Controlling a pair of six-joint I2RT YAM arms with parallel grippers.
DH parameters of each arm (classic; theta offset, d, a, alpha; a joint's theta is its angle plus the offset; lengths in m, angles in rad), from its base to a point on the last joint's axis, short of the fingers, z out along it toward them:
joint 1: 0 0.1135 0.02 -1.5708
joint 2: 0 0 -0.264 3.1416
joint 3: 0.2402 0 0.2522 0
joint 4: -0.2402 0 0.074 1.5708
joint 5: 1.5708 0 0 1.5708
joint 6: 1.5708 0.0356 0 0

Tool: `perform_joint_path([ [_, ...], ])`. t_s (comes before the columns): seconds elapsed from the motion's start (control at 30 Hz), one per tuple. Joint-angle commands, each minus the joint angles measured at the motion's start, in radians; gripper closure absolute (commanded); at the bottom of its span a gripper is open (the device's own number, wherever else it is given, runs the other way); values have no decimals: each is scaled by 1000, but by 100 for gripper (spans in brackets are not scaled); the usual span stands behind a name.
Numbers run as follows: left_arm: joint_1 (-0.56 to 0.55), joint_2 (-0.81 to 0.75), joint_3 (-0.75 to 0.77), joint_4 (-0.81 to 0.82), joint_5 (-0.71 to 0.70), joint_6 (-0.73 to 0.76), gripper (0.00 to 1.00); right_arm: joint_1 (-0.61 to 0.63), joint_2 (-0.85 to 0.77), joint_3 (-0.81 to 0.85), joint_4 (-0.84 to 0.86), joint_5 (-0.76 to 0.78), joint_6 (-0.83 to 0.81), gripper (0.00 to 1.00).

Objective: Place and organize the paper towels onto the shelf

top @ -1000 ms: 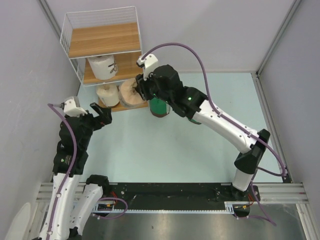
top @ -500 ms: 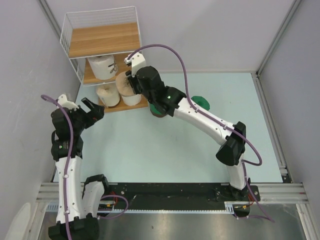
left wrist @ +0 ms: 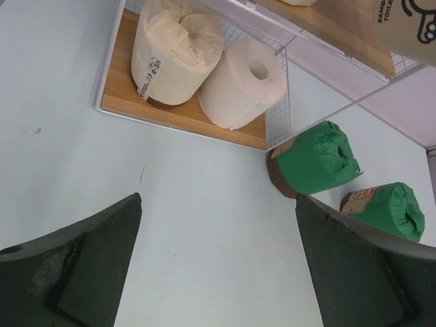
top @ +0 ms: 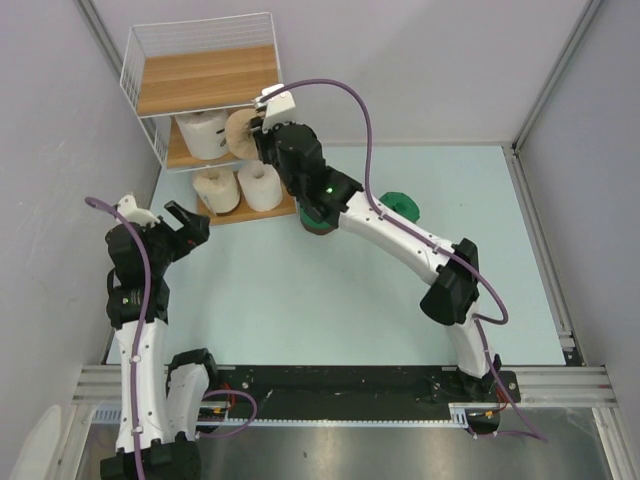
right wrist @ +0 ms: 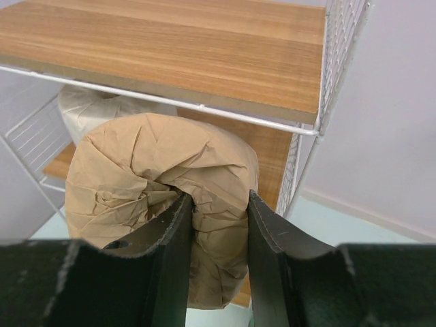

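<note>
At the right front corner of the shelf (top: 205,80), the right gripper (top: 262,135) holds the tan roll (right wrist: 160,194). Its jaws are pinched tight on the roll's crinkly end. One finger (right wrist: 170,255) looks tucked into the hollow in the middle and the other sits on the outside.

The crinkly end faces the wrist camera, so the roll's long way runs about the same way as the fingers. The roll sits under the top board (right wrist: 177,41). The middle board (right wrist: 269,160) lies just past it and below. The free spot is on the right side of that board, right beside the white roll (top: 203,135). I think the roll needs to go a bit further in and then down.

The left gripper (left wrist: 218,204) is wide open and holds nothing. It hangs over the table (top: 330,300), near the front of the bottom board and well apart from the tan roll. So the right arm is much nearer.

Two cream rolls (left wrist: 176,51) (left wrist: 246,80) stand touching on the bottom board. Two green rolls (left wrist: 317,158) (left wrist: 388,210) lie on the table to the right of the shelf.

The bottom of the tan roll is hidden, so I cannot tell if it touches the middle board yet. From above, the right arm covers most of one green roll, and the top board covers little of the middle one.
</note>
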Motion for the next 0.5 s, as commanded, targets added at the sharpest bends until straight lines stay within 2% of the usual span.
perform_joint_path([
  [0.0, 9, -20, -2, 44, 9, 3, 0, -5, 29, 75, 142, 48, -27, 78],
  [0.47, 9, -18, -3, 52, 32, -8, 0, -15, 110, 130, 206, 67, -44, 80],
])
